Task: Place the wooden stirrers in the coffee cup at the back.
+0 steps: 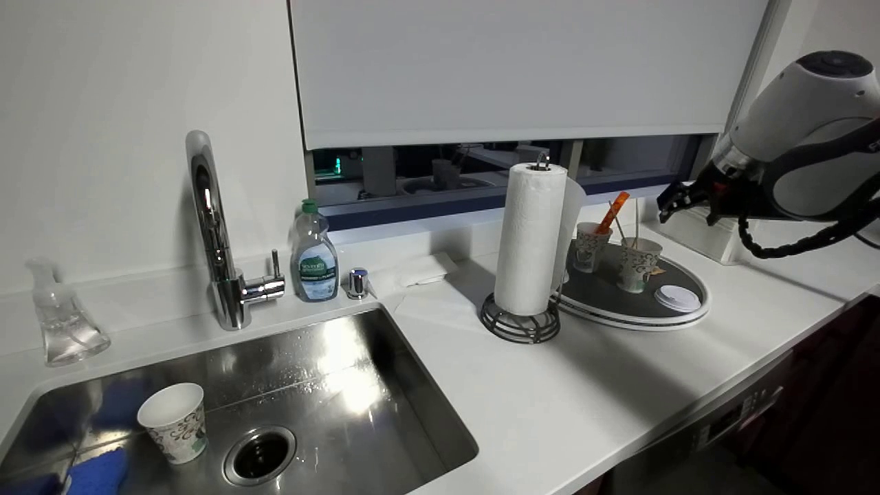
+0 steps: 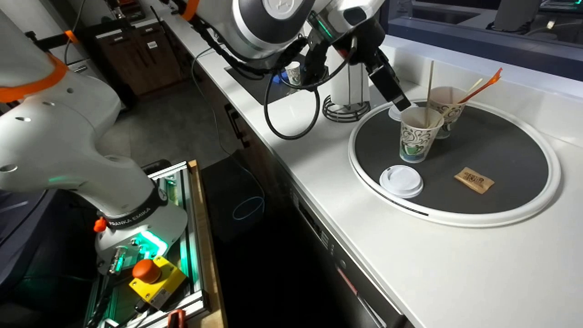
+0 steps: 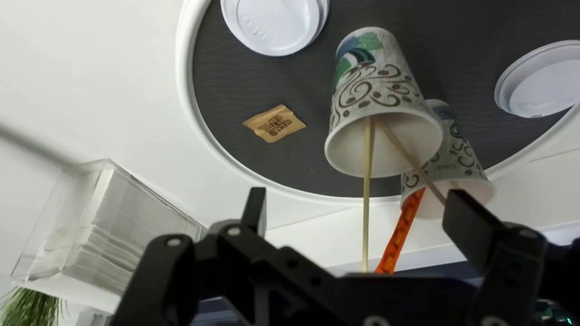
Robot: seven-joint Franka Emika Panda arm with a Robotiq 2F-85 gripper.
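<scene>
Two thin tan wooden stirrers (image 3: 366,217) (image 1: 636,218) (image 2: 429,89) stand in the front patterned paper cup (image 3: 376,95) (image 1: 636,268) (image 2: 415,141). One is nearly upright; the other leans toward the back cup. The back coffee cup (image 3: 457,158) (image 1: 586,251) (image 2: 448,123) holds an orange stick (image 3: 401,233) (image 1: 612,214) (image 2: 483,85). My gripper (image 3: 361,219) (image 1: 687,210) is open and empty above the tray. In the wrist view the upright stirrer shows between the fingers; the leaning one's end is hidden behind the right finger.
A round dark tray with a white rim (image 2: 455,221) bears both cups, white lids (image 2: 401,181) and a brown packet (image 2: 473,180). A paper towel roll (image 1: 531,240) stands beside it. A napkin box (image 3: 108,231) is near the wall. A sink (image 1: 330,385) contains another cup (image 1: 175,421).
</scene>
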